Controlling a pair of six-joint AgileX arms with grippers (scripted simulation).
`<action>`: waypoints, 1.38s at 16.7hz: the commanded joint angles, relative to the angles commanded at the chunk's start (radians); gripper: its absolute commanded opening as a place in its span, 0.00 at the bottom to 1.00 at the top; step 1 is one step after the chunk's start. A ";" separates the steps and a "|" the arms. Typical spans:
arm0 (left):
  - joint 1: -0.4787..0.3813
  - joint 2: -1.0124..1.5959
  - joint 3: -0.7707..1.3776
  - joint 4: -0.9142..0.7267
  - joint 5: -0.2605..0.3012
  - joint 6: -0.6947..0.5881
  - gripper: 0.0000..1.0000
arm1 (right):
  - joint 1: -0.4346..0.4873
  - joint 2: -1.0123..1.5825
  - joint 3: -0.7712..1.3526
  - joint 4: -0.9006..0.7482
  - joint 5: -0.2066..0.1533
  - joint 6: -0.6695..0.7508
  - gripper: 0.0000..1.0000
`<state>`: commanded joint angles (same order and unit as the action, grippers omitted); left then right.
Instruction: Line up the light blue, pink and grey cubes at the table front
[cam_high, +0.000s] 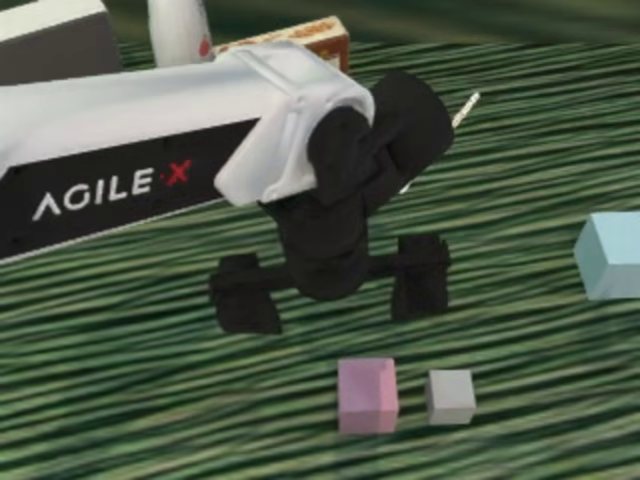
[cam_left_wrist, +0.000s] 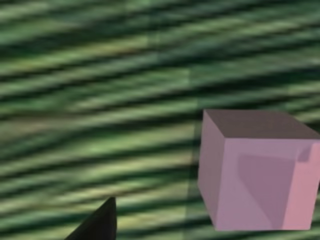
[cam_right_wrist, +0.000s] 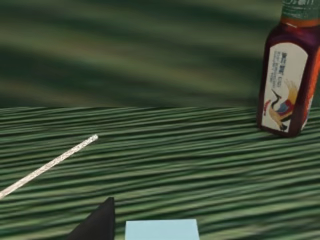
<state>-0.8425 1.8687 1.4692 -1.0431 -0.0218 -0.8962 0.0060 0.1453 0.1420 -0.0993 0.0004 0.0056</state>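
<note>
From my right wrist camera I see the green striped counter (cam_right_wrist: 190, 165) stretching away into a dim, blurred background. At the near edge of the picture sits the flat top of the light blue cube (cam_right_wrist: 161, 229), only partly in frame. Just beside it rises a dark pointed tip, one of my right arm's fingers (cam_right_wrist: 100, 222). A thin, pale, speckled rod (cam_right_wrist: 50, 166) lies slantwise on the counter, well apart from the cube. Farther off stands an upright dark red bottle (cam_right_wrist: 288, 82) with a cream label showing a bird; its cap is cut off.
</note>
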 joint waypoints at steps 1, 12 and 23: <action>0.030 -0.059 -0.051 0.033 -0.001 0.020 1.00 | 0.003 0.057 0.052 -0.035 0.000 0.002 1.00; 0.492 -0.997 -0.884 0.526 -0.001 0.430 1.00 | 0.045 1.128 0.841 -0.620 0.002 0.016 1.00; 0.843 -1.826 -1.445 1.008 0.020 0.869 1.00 | 0.072 1.852 1.432 -1.026 0.002 0.032 1.00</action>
<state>0.0006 0.0429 0.0238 -0.0350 -0.0021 -0.0269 0.0782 1.9974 1.5738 -1.1255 0.0027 0.0380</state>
